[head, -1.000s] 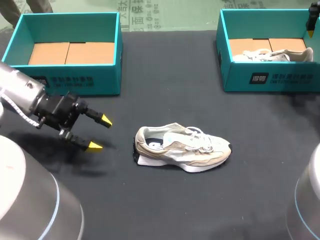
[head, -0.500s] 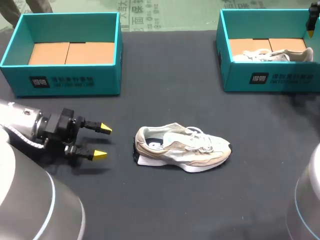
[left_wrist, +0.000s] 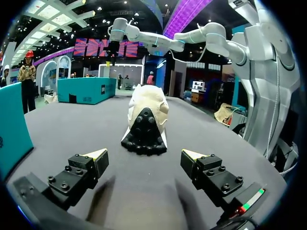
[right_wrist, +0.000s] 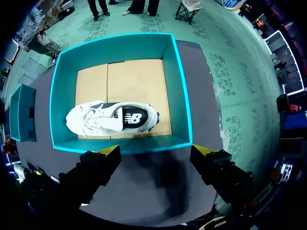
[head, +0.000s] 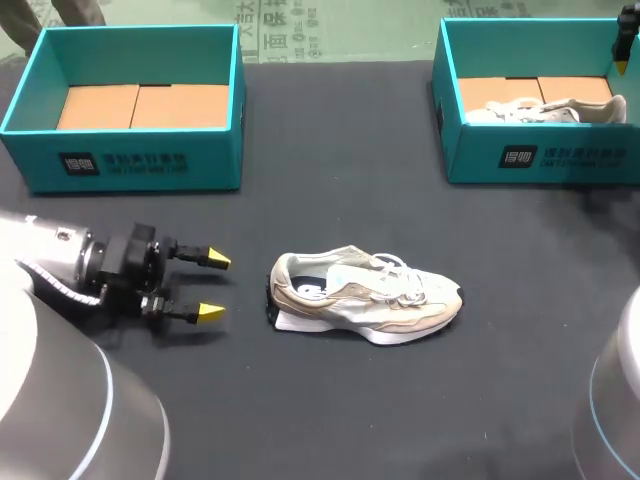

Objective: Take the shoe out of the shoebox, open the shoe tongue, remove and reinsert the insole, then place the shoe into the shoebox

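Observation:
A beige and white shoe (head: 365,295) lies on its sole in the middle of the black table, heel toward my left arm. My left gripper (head: 214,286) hovers low just left of that heel, open and holding nothing. In the left wrist view the shoe's black heel (left_wrist: 144,132) is straight ahead of the open left gripper (left_wrist: 146,159), a short gap away. My right gripper (right_wrist: 156,151) hangs open high above the near wall of the right teal shoebox (right_wrist: 184,96), where a second white shoe (right_wrist: 112,119) lies on its sole.
An empty teal shoebox (head: 130,160) with a cardboard floor stands at the back left. The right shoebox (head: 540,160) stands at the back right. A finger of my right arm (head: 625,45) shows at the far right corner.
My left gripper has swung down and a little right toward the shoe's heel, its fingers levelling out. The shoe and the right arm have not moved.

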Controlling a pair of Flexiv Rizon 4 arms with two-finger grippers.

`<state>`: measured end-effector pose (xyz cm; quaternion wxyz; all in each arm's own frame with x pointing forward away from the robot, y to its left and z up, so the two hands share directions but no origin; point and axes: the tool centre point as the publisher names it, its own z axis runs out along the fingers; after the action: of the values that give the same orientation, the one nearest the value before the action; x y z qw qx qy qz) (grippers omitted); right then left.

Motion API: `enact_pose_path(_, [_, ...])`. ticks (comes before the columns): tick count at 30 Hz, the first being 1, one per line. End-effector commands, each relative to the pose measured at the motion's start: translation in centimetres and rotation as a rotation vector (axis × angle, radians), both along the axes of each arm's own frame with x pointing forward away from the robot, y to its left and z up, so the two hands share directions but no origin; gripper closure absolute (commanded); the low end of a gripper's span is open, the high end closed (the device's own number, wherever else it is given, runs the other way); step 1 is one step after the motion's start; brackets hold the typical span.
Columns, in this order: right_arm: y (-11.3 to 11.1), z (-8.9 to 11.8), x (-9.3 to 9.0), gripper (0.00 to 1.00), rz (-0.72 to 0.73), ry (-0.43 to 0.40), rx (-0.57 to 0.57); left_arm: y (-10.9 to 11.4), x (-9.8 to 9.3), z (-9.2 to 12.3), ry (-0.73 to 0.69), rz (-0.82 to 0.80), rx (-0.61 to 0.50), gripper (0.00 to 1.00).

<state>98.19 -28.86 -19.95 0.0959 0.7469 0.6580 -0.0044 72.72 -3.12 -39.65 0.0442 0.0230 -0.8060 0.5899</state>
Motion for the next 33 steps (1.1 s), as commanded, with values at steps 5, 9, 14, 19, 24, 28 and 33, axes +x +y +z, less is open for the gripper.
enact_pose_path(5, [0.0, 0.0, -0.1, 0.0, 0.0, -0.001, -0.001, -1.5, 0.2, 0.0, -0.023, -0.001, -0.005, 0.0])
enact_pose_path(9, [0.0, 0.0, -0.1, 0.0, 0.0, -0.001, -0.001, -2.3, 0.3, -0.1, -0.024, 0.006, -0.006, 0.0])
enact_pose_path(14, [0.0, 0.0, -0.1, 0.0, 0.0, -0.001, -0.001, -3.3, 0.2, -0.4, -0.016, 0.008, -0.009, 0.0])
enact_pose_path(19, [0.0, 0.0, -0.1, 0.0, 0.0, -0.001, -0.001, -4.2, 0.1, -0.4, -0.017, 0.012, -0.023, 0.0])
enact_pose_path(24, [0.0, 0.0, -0.1, 0.0, 0.0, -0.001, -0.001, -5.3, 0.1, -0.5, -0.014, 0.009, -0.024, 0.0])
enact_pose_path(28, [0.0, 0.0, -0.1, 0.0, 0.0, -0.001, -0.001, -6.0, 0.0, -0.4, -0.011, 0.004, -0.025, 0.0])
enact_pose_path(33, [0.0, 0.0, -0.1, 0.0, 0.0, -0.001, -0.001, -6.8, 0.0, -0.5, -0.009, -0.007, -0.03, 0.0])
